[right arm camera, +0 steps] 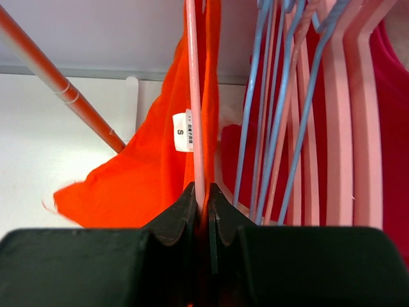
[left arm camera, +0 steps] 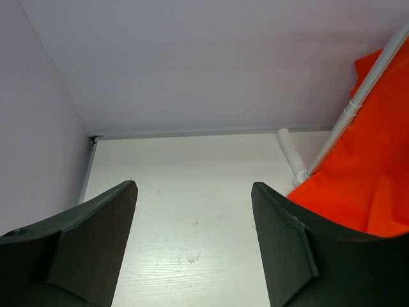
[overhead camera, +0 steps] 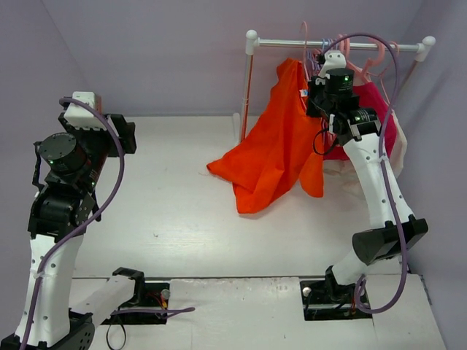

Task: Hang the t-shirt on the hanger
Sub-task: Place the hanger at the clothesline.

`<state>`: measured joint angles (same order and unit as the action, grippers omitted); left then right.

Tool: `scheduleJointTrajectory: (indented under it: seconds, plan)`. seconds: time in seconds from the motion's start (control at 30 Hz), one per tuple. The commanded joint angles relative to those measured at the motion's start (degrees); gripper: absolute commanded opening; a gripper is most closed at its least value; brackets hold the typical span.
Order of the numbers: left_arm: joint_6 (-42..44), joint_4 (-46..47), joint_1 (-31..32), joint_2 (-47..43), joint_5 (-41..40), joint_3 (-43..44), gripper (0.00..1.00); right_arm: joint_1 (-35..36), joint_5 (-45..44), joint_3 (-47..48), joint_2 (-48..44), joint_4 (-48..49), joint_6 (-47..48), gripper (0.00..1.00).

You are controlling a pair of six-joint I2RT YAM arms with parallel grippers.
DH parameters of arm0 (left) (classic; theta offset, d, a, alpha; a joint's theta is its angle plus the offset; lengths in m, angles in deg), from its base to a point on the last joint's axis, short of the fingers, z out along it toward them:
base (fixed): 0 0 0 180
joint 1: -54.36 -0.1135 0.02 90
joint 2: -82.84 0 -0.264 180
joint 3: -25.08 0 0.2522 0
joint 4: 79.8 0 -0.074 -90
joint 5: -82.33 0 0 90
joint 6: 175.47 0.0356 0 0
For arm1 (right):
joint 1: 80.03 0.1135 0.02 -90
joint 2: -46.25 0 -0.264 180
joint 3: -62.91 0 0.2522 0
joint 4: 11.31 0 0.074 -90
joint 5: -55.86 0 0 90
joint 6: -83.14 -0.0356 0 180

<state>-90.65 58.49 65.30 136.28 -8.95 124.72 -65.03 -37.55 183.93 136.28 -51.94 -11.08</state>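
Black fingers of the right end effector (right arm camera: 202, 194) are pinched almost shut on the thin pale pink plastic hanger (right arm camera: 194, 96), whose bar runs straight up from between them, close under the white tubular clothes rail (overhead camera: 292, 44). The bright orange short-sleeved cloth t-shirt (right arm camera: 140, 185) lies against that bar, its small white neck label (right arm camera: 183, 131) touching the bar's left side. The shirt's top is up at the rail's left half, and its lower folds spread over the white tabletop (overhead camera: 168, 211) below the rail. To the right along the rail hang thin lavender-blue hangers (right arm camera: 255, 96), broader pink hangers (right arm camera: 339, 128) and a magenta-pink shirt (right arm camera: 390, 128). Well left of the rail, the left end effector (left arm camera: 193, 187) is raised over bare tabletop, its fingers wide apart and holding nothing. Plain pale lilac walls (overhead camera: 146, 51) close in the tabletop behind the rail and on both sides.
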Motion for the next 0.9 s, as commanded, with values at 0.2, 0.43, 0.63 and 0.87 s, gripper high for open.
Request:
scheduleJointTrajectory:
  seconds: [0.2, 0.43, 0.63, 0.87]
  plan:
    - [-3.37, 0.02, 0.93, -2.59, 0.93, -3.85, 0.68, -0.46, 6.87, -8.19, -2.04, 12.80, -4.30, 0.00]
    - [-3.69, -1.46, 1.28, -2.87, 0.73, -4.02, 0.68, -0.05, 6.77, -15.62, -7.46, 14.36, -5.30, 0.00]
    - [-3.78, -2.93, 1.45, -2.55, -0.60, -1.36, 0.68, -0.22, 5.67, -14.21, -10.86, 14.48, -2.96, 0.56]
    - [-3.25, -6.49, 1.97, -4.24, -5.06, 3.69, 0.69, -0.14, 3.60, -9.94, -20.31, 14.56, 1.79, 1.00]
